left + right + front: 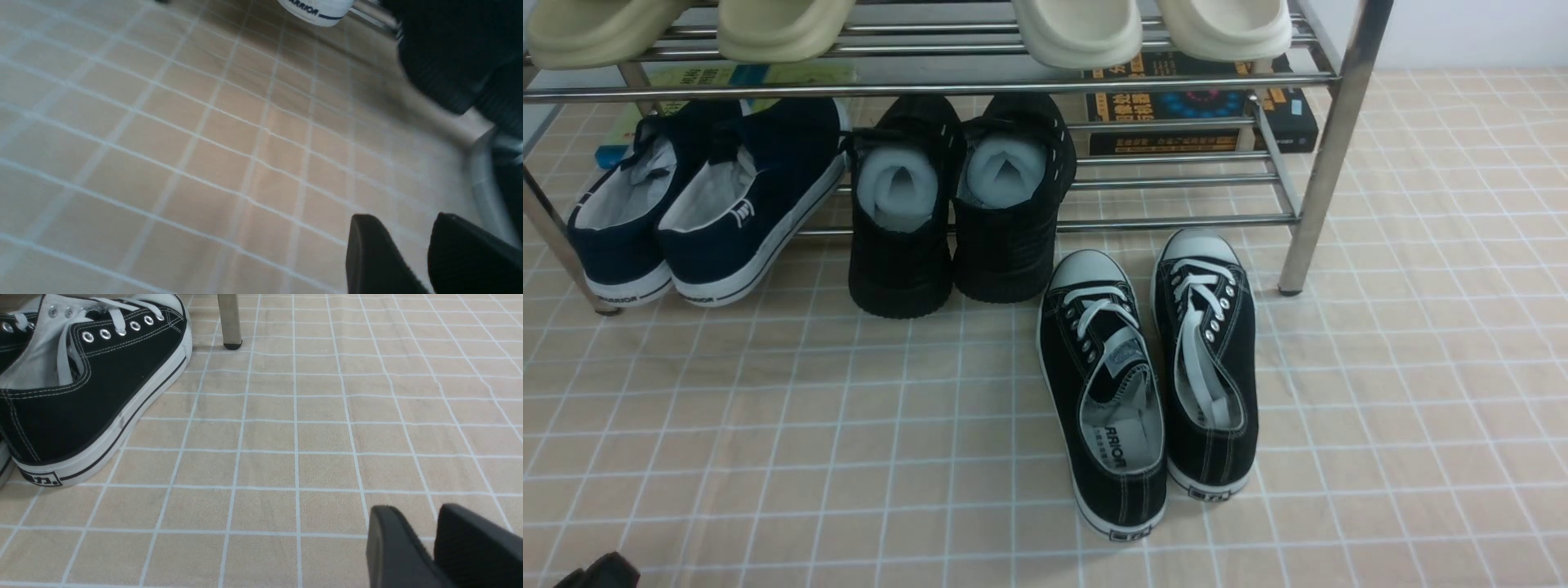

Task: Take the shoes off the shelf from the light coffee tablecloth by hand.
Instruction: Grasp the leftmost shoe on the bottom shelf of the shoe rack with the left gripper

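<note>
The shoes (711, 204) are being carried by the lowest tier of the shelf (1327, 163), at its left end. They are lying side by side, heels turned toward the robot and tipped down over the front bar toward the light coffee tablecloth (849, 425). Whether the heels are touching the cloth cannot be told. Just to their right, all-black shoes (960, 204) stuffed with white foam are being propped on the same tier in the same manner. Black lace-up sneakers (1147, 384) are being borne by the cloth in front of the shelf, toes toward it, near its right front leg. Cream slippers (1078, 28) are being carried on the tier above, and books (1201, 106) are being glimpsed behind the bars.

The left gripper (402, 222) is being held low over bare cloth, its fingers part open with a clear gap between them and nothing gripped. The right gripper (412, 512) is likewise being held part open and empty — over bare cloth, apart from the sneakers.
</note>
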Controlling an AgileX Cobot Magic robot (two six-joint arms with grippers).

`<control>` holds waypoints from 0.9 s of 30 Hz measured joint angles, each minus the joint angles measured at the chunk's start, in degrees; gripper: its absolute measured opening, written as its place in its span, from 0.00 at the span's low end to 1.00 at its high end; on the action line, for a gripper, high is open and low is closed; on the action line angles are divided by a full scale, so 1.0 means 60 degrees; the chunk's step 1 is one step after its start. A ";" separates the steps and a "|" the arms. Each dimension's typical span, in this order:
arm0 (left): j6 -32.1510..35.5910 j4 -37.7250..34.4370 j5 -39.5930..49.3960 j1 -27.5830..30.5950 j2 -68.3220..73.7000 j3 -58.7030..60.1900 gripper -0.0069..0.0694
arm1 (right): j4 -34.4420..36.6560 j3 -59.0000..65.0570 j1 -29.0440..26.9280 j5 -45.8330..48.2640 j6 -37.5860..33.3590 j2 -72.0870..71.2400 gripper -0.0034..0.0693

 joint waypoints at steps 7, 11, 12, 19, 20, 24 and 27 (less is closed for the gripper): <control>-0.2576 -0.3280 -0.1447 0.0000 0.0000 0.0015 0.41 | 0.0000 0.0000 0.0000 0.0000 0.0000 0.0000 0.32; -0.2763 -0.3788 -0.2295 0.0000 0.0000 0.0015 0.41 | 0.0000 0.0000 0.0000 0.0000 0.0000 0.0000 0.32; -0.2773 -0.3977 -0.2912 0.0000 0.0000 0.0015 0.41 | 0.0000 0.0000 0.0000 0.0000 0.0000 0.0000 0.32; -0.2675 -0.3958 -0.4667 0.0000 0.0000 -0.0121 0.38 | 0.0000 0.0000 0.0000 0.0000 0.0000 0.0000 0.33; -0.2581 -0.3874 -0.4567 0.0000 0.0000 -0.0191 0.37 | 0.0000 0.0000 0.0000 0.0000 0.0000 0.0000 0.33; -0.1247 -0.3039 -0.3397 0.0000 0.0371 -0.1511 0.22 | 0.0000 0.0000 0.0000 0.0000 0.0000 0.0000 0.34; -0.0047 -0.2526 -0.1678 0.0000 0.1651 -0.2777 0.12 | 0.0000 0.0000 0.0000 0.0000 0.0000 0.0000 0.34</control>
